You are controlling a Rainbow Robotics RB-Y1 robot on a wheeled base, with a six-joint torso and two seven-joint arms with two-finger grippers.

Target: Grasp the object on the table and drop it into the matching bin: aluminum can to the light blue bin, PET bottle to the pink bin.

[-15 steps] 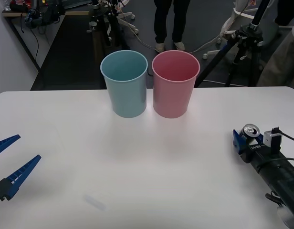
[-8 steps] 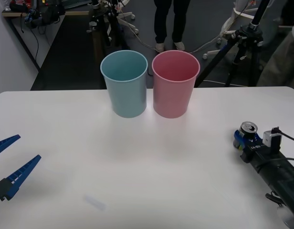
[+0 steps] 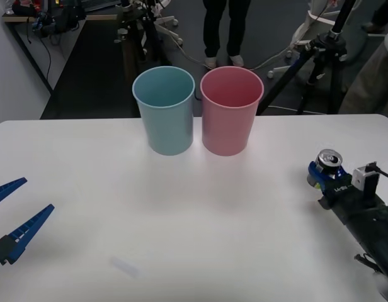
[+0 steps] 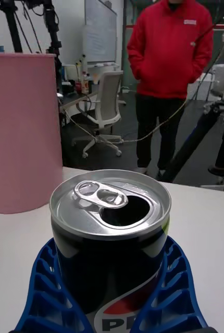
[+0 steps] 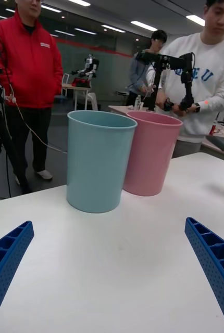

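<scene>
The right claw (image 3: 324, 174) grips the can (image 3: 328, 161) above the bench (image 3: 181, 214); next, carry it over the blue bin (image 3: 164, 110).

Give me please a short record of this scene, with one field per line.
object: small dark grey metal can with silver pull-tab top, upright, tab opened
right hand: blue fingers closed around the can, at the white table's right side
left hand: open, idle at left edge
bins: tall light blue plastic bin beside tall pink plastic bin, at far edge
</scene>
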